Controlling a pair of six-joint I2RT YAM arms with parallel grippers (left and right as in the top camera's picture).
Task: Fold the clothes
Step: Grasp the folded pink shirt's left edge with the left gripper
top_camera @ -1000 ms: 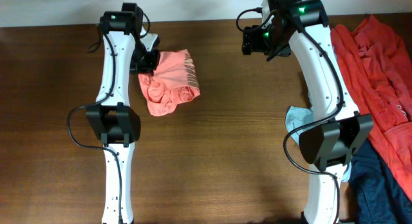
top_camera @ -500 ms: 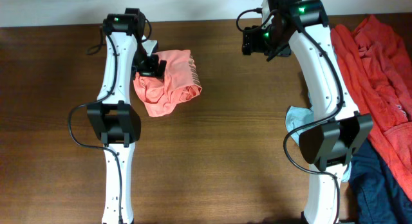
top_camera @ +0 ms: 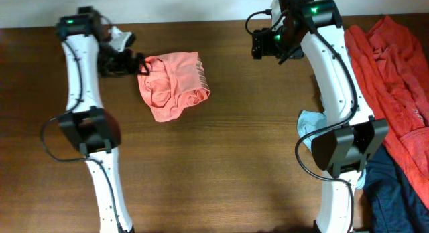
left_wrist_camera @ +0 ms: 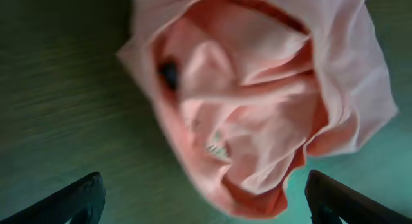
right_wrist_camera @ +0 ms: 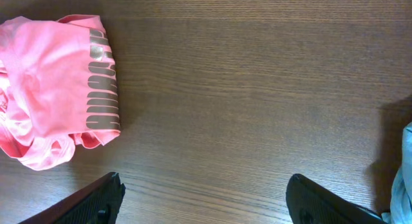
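Note:
The salmon-pink shirt point(top_camera: 173, 86) lies crumpled in a loose bundle on the brown table point(top_camera: 228, 159), printed lettering facing up on its right side. My left gripper point(top_camera: 137, 64) hovers just off the bundle's left edge, open, with nothing in it. In the left wrist view the shirt point(left_wrist_camera: 257, 95) fills the frame ahead of the spread fingers point(left_wrist_camera: 77, 201). My right gripper point(top_camera: 268, 44) stands open high over the table's far middle. Its wrist view shows the shirt point(right_wrist_camera: 51, 102) at the left and bare wood between the fingers point(right_wrist_camera: 96, 201).
Deeper red clothes point(top_camera: 395, 79) are heaped along the right edge, with navy fabric point(top_camera: 395, 193) below them. A pale grey-blue piece point(top_camera: 310, 122) lies by the right arm's middle and shows at the right wrist view's edge point(right_wrist_camera: 405, 179).
My left gripper opened, let go of the pink shirt and swung away to the left. The shirt settled slightly lower and leftward on the table. The right arm stayed put.

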